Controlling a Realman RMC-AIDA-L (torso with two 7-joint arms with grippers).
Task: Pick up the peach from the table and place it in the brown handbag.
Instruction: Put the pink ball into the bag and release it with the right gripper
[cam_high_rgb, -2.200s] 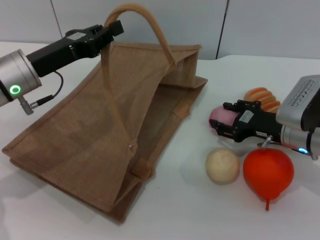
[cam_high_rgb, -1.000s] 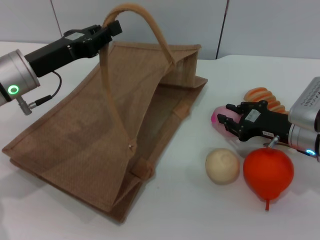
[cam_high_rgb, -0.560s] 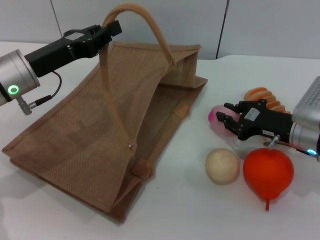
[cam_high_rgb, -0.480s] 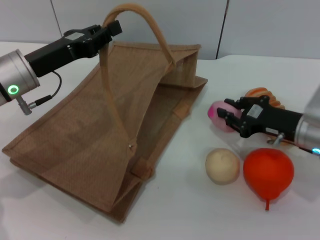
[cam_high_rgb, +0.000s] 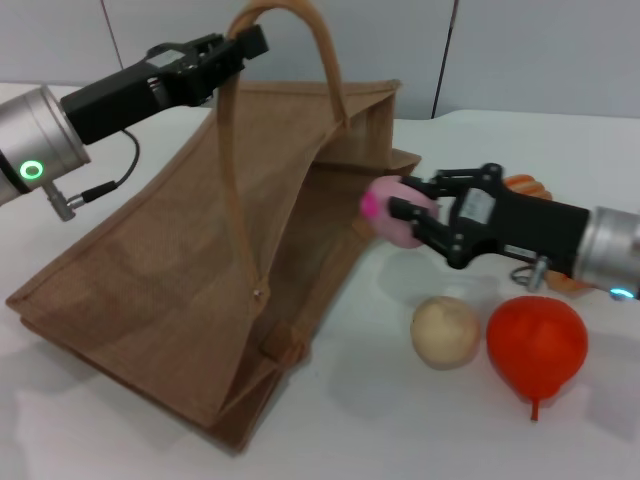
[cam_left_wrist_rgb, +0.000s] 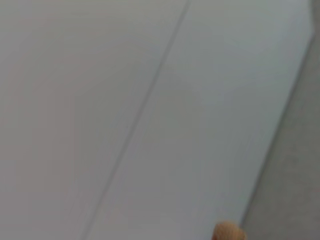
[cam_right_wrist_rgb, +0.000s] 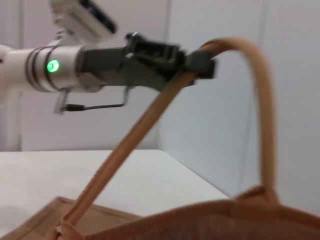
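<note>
My right gripper (cam_high_rgb: 405, 222) is shut on the pink peach (cam_high_rgb: 392, 212) and holds it in the air at the open mouth of the brown handbag (cam_high_rgb: 200, 260). My left gripper (cam_high_rgb: 240, 47) is shut on the bag's looped handle (cam_high_rgb: 290, 15) and holds it up, so the upper side is lifted and the mouth gapes toward the right. The right wrist view shows the left gripper (cam_right_wrist_rgb: 197, 65), the raised handle (cam_right_wrist_rgb: 260, 110) and the bag's rim (cam_right_wrist_rgb: 210, 220). The left wrist view shows only wall and a bit of handle (cam_left_wrist_rgb: 227, 232).
A cream-beige ball (cam_high_rgb: 444, 331) and an orange-red pear-shaped fruit (cam_high_rgb: 535, 347) lie on the white table (cam_high_rgb: 400, 420) below the right arm. An orange ridged object (cam_high_rgb: 525, 185) is partly hidden behind the right gripper.
My right gripper has lifted the peach off the table and carried it left to the bag's mouth. The left gripper has raised the handle slightly and moved it right.
</note>
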